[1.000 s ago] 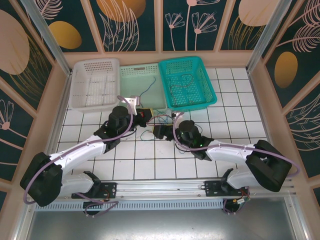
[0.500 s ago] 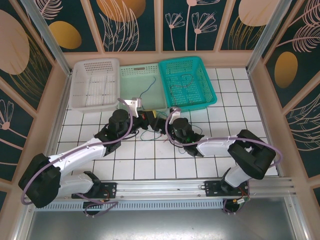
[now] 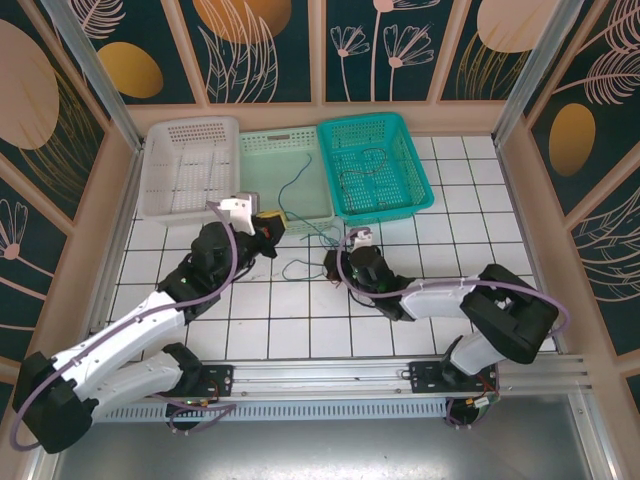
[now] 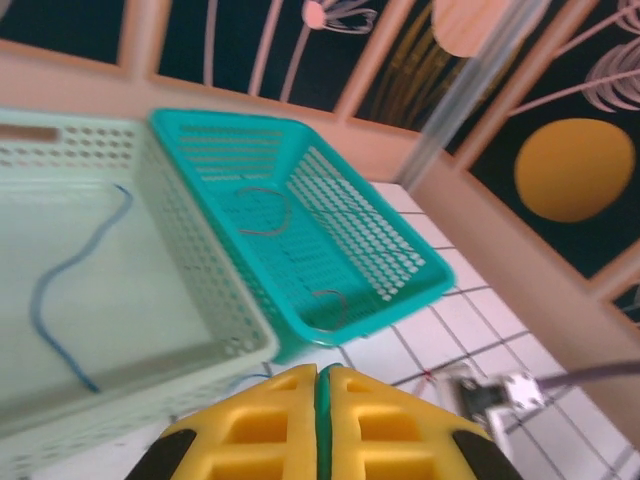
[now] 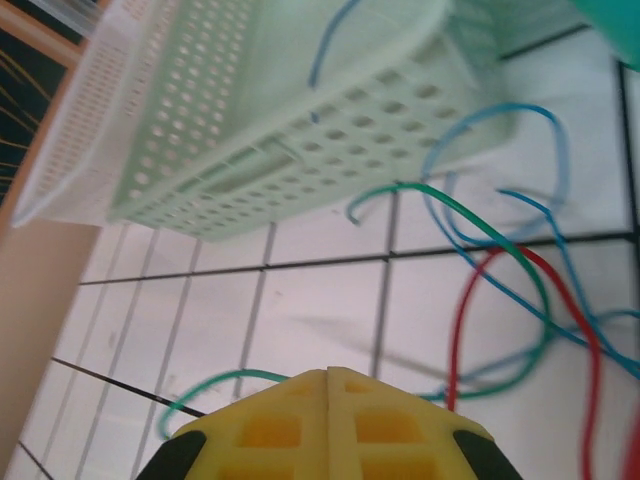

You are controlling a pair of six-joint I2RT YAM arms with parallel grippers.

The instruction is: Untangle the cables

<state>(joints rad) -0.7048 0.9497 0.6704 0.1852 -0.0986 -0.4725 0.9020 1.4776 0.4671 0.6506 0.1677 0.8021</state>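
Tiled table (image 3: pixel 300 330), baskets along the back. The pale green basket (image 3: pixel 285 137) holds one loose blue cable (image 4: pixel 70 290); the teal basket (image 3: pixel 372 120) holds dark cables (image 4: pixel 265 210). The tangle (image 3: pixel 305 250) sits on the tiles just in front of the pale green basket, between both grippers: blue strand (image 5: pixel 530 115), green strand (image 5: pixel 470 215) and red strand (image 5: pixel 470 290) crossing.

Left gripper (image 4: pixel 322 372): pads pressed together, with a thin green line in the seam, maybe a strand. Right gripper (image 5: pixel 327 374): also clamped, low at the tangle, but whatever it pinches is hidden.

Best approach: draw the arms apart slowly and low, one strand each. Watch the red-green crossing for snags.
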